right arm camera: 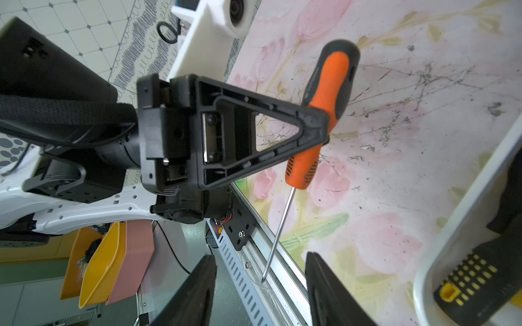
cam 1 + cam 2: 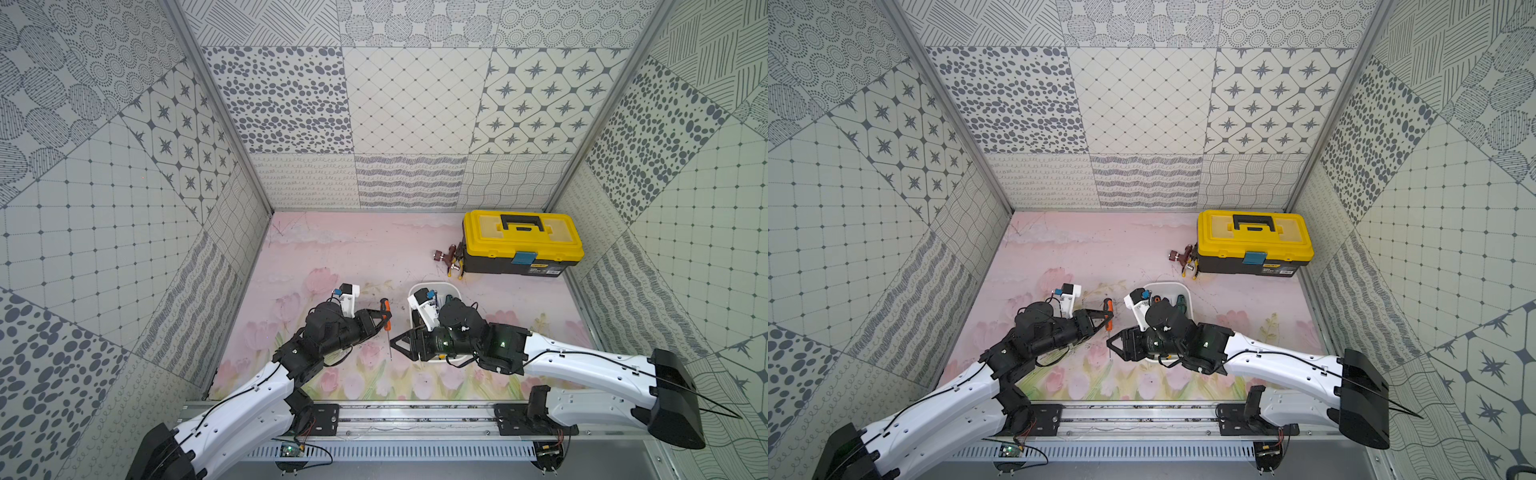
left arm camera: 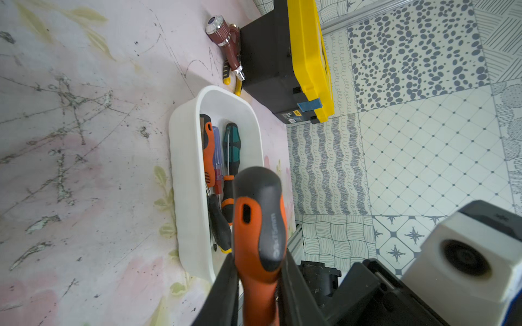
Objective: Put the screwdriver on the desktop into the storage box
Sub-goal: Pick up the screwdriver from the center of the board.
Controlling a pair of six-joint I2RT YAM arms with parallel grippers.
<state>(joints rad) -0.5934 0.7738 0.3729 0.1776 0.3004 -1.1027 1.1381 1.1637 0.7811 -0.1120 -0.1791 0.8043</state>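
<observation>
Left gripper (image 2: 385, 319): fingers clamped on the handle of the orange-and-grey screwdriver (image 2: 385, 306). It sits just left of the storage box (image 2: 453, 289) at centre frame and looks clear of the table (image 2: 353, 257). The handle grip probably leaves the shaft free for lowering in. Right gripper (image 1: 260, 258): fingers apart, empty, over the box's lower end and facing the shaft.
</observation>
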